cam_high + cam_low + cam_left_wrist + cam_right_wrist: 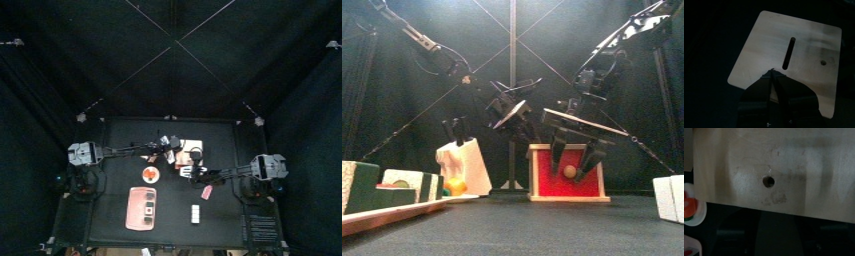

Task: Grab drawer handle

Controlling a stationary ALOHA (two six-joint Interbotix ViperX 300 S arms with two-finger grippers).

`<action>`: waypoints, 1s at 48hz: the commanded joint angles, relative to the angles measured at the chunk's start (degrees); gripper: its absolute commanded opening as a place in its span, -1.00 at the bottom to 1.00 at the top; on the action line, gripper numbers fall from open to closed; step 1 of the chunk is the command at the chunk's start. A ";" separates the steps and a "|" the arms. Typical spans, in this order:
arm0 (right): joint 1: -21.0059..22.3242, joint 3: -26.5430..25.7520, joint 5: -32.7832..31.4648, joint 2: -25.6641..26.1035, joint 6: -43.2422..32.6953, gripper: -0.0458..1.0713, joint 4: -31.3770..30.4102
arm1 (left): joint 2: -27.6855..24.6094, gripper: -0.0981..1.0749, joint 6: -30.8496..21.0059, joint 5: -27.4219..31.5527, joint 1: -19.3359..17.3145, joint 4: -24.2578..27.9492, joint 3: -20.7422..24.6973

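- Drawer (pixel 565 172) is sitting right of centre in the front view on the worktop (pixel 543 225) — red front face, small round knob (pixel 571 172) at its middle.
- Right tool (pixel 577 150) is hanging directly over the drawer front, jaws spread wide and straddling the knob zone; approach step is in hand, grasp not yet made.
- Right wrist view is showing a pale wooden panel (pixel 777 173) with a small dark hole (pixel 768 180), very close.
- Left tool (pixel 773 87) is gripping a light board with a slot (pixel 791 52) — jaws partly open, closed on the board.
- Next move, by my judgement: lowering slightly, centring on the knob, then closing.
- No readable writing or brands anywhere.
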State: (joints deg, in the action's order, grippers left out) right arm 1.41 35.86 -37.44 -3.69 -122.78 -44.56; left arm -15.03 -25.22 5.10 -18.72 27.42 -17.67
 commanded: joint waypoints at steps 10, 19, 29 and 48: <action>1.23 -0.79 -0.09 1.05 0.18 0.28 0.09 | -0.18 0.07 -0.09 1.05 -0.44 -0.09 -0.53; 1.05 -0.35 -0.09 1.05 0.18 0.12 0.09 | -0.18 0.07 -0.09 1.05 -0.44 -0.09 -0.44; 0.88 -0.09 -0.09 1.05 0.35 -0.01 0.09 | -0.26 0.07 -0.09 1.05 -0.44 -0.09 -0.53; 0.79 0.09 0.00 1.05 0.53 -0.02 0.09 | -0.35 0.07 -0.09 1.05 -0.44 -0.09 -0.62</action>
